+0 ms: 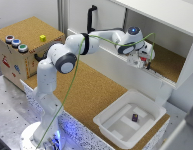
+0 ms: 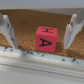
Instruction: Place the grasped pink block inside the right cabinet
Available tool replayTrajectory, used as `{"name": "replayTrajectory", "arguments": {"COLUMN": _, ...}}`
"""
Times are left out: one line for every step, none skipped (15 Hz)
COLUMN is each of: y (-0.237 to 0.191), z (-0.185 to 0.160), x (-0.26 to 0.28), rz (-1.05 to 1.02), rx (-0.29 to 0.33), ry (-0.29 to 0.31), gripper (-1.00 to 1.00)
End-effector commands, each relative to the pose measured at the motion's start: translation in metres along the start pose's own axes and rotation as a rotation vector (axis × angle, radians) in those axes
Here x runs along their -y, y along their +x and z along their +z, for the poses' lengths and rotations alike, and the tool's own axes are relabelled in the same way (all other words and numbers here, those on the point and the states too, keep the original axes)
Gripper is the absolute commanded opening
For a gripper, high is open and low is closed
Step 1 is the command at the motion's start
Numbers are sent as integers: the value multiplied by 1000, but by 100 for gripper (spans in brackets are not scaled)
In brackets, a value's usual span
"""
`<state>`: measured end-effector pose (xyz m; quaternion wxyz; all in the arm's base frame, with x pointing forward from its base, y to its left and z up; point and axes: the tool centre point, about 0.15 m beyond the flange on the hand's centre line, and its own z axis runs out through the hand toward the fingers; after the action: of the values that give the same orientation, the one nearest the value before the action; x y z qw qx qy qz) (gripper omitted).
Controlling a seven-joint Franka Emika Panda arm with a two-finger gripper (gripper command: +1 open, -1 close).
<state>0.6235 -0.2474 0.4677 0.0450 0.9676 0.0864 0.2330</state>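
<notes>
The pink block point(image 2: 46, 38), a cube marked with black letters, rests on the cork-brown floor point(image 2: 27, 17) of the right cabinet, just behind its low white front lip point(image 2: 40, 62). My gripper point(image 2: 38, 43) is open around it, with a visible gap between the block and each of the fingers point(image 2: 6, 29). In the exterior view my gripper point(image 1: 144, 61) reaches over the lip into the right cabinet point(image 1: 185, 60), and the pink block point(image 1: 144, 63) is only a small reddish spot at the fingers.
A white tray point(image 1: 107, 119) in front of the cabinet holds a dark purple block point(image 1: 135, 118). A white door panel with a black handle point(image 1: 91, 19) stands behind the arm. A cork box at the exterior view's left carries a yellow cube point(image 1: 42, 38) and buttons point(image 1: 16, 43).
</notes>
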Motion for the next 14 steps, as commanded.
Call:
{"name": "replayTrajectory", "arguments": {"y": -65, "z": -43, "x": 41, "rz": -39, "rx": -38, "ry": -36, "gripper": 100}}
{"name": "replayTrajectory", "arguments": {"y": -76, "z": -48, "x": 49, "rz": -46, "rx": -19, "ry": -45, "gripper": 100}}
{"name": "replayTrajectory", "arguments": {"y": -91, "z": -51, "x": 57, "rz": -56, "rx": 8, "ry": -50, "gripper": 100}}
{"name": "replayTrajectory", "arguments": {"y": -103, "z": -55, "x": 65, "rz": -62, "rx": 22, "ry": -49, "gripper": 100}}
{"name": "replayTrajectory", "arguments": {"y": -115, "z": -58, "x": 73, "rz": -66, "rx": 38, "ry": -44, "gripper": 100}}
{"name": "replayTrajectory", "arguments": {"y": -126, "z": -58, "x": 82, "rz": -72, "rx": 58, "ry": -32, "gripper": 100}}
{"name": "replayTrajectory", "arguments": {"y": -138, "z": -59, "x": 94, "rz": -87, "rx": 74, "ry": -9, "gripper": 100}}
{"name": "replayTrajectory", "arguments": {"y": -144, "z": -57, "x": 107, "rz": -116, "rx": 106, "ry": 1, "gripper": 100}}
{"name": "replayTrajectory", "arguments": {"y": -148, "z": -56, "x": 117, "rz": -137, "rx": 122, "ry": 5, "gripper": 100}}
{"name": "replayTrajectory", "arguments": {"y": -155, "z": -55, "x": 133, "rz": -163, "rx": 144, "ry": 36, "gripper": 100}}
{"name": "replayTrajectory", "arguments": {"y": -159, "z": -53, "x": 145, "rz": -189, "rx": 170, "ry": 77, "gripper": 100}}
{"name": "replayTrajectory", "arguments": {"y": -165, "z": -52, "x": 160, "rz": -191, "rx": 179, "ry": 115, "gripper": 100}}
{"name": "replayTrajectory", "arguments": {"y": -172, "z": -51, "x": 176, "rz": -193, "rx": 186, "ry": 134, "gripper": 100}}
{"name": "replayTrajectory", "arguments": {"y": -176, "z": -50, "x": 186, "rz": -189, "rx": 196, "ry": 154, "gripper": 100}}
